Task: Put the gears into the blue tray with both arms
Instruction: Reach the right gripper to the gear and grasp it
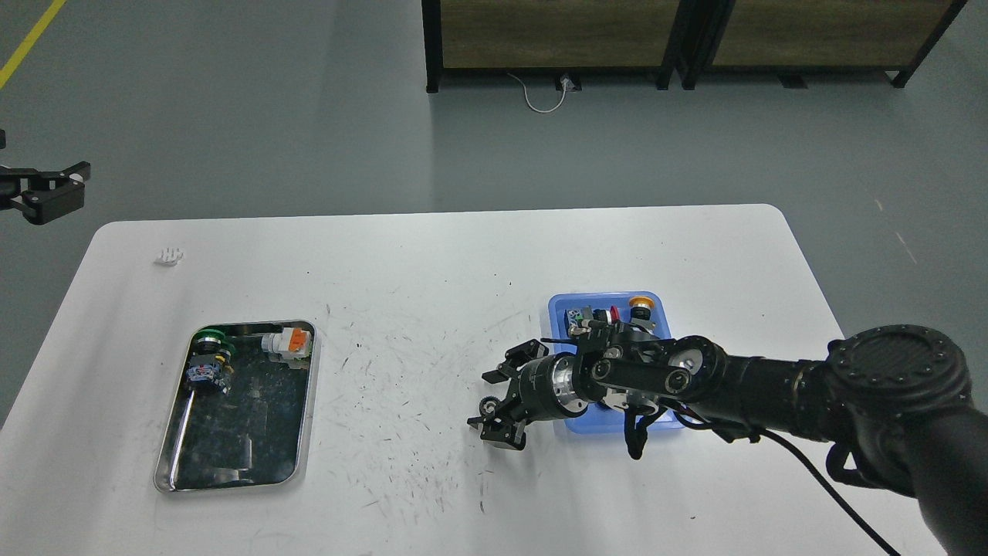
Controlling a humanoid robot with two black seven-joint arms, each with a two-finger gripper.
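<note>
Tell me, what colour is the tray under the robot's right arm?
Blue. The blue tray shows in the head view, partly hidden by the arm.

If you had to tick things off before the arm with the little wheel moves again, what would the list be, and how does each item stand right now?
1. Gear between the fingers of the right gripper: looks so; firm hold cannot tell.
2. Gear over the blue tray: not ok, it sits left of the tray, over the table.
3. Room in the tray: cannot tell, the arm hides most of it; switches fill its far end.
4. Left gripper out of the way: ok, at the far left, open and empty.
5. Second gear: cannot tell, not seen.
</note>
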